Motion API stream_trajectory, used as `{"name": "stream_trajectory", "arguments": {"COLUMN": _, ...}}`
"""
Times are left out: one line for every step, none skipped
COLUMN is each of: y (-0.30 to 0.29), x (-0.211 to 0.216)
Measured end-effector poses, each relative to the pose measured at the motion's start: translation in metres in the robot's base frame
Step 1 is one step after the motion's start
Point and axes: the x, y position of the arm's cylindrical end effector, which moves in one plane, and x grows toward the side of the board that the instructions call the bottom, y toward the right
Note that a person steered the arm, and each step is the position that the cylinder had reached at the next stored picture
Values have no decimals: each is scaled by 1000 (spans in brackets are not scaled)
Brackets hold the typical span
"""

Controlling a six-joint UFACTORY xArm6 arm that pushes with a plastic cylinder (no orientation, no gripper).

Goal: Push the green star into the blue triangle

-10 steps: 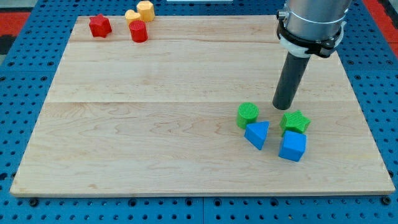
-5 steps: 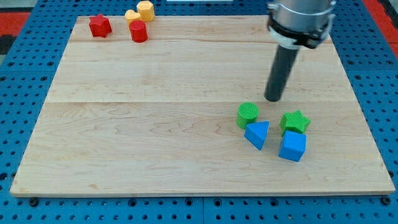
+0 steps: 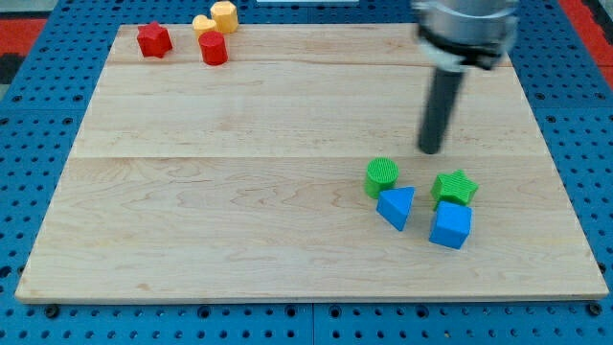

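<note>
The green star (image 3: 454,187) lies at the lower right of the wooden board (image 3: 239,192). The blue triangle (image 3: 397,206) lies a little to its left and slightly lower, with a gap between them. My tip (image 3: 432,150) is above the star, toward the view's top and slightly left of it, apart from every block. A green cylinder (image 3: 382,176) touches the triangle's upper left. A blue cube (image 3: 450,226) sits just below the star.
At the board's upper left are a red star (image 3: 153,40), a red cylinder (image 3: 214,49), a yellow heart (image 3: 202,24) and a yellow hexagon (image 3: 224,15). A blue pegboard (image 3: 38,144) surrounds the board.
My tip moved up and left away from the green star, then shifted slightly back right. No block has moved.
</note>
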Motion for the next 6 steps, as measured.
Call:
{"name": "stream_trajectory", "arguments": {"y": 48, "x": 38}}
{"name": "stream_trajectory", "arguments": {"y": 28, "x": 63}}
{"name": "stream_trajectory", "arguments": {"y": -14, "x": 63}}
{"name": "stream_trajectory", "arguments": {"y": -9, "x": 71}}
{"name": "stream_trajectory", "arguments": {"y": -4, "x": 81}}
{"name": "stream_trajectory", "arguments": {"y": -33, "x": 75}}
